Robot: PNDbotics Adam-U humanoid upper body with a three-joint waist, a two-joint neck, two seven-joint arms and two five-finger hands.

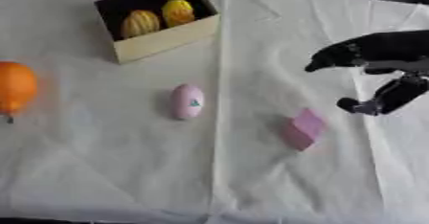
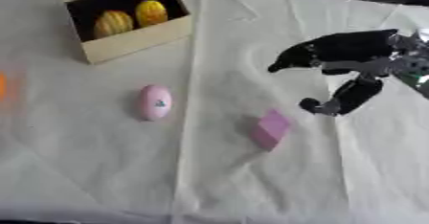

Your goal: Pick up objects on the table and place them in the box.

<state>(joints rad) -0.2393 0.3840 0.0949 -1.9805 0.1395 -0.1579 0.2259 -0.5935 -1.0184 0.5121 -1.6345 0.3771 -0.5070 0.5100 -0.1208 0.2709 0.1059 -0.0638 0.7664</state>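
Where the white wrinkled cloth (image 1: 251, 180) meets the picture's 9 o'clock edge: a round orange fruit (image 1: 15, 88), cut off by the frame, a small dark stem below it. Up at 11 o'clock, an open tan cardboard box (image 1: 166, 40) with a dark inside, turned askew, holding two yellow ribbed fruit-shaped pieces (image 1: 159, 18) side by side. Just left of centre, a pink oval egg-like object (image 1: 187, 101) with a small teal mark on top, lying flat on the cloth, well apart from the box. Toward 4 o'clock from the middle, a pink cube-shaped block (image 1: 303, 129), tilted on the cloth and touching nothing else. At 3 o'clock, the black right hand (image 2: 335, 70), reaching in from the right edge, hovering near the block without touching it; fingers (image 2: 289, 60) stretched toward 9 o'clock, thumb (image 2: 322, 106) hanging below toward 7 o'clock, a wide gap between them, nothing held. No left hand anywhere in either view.
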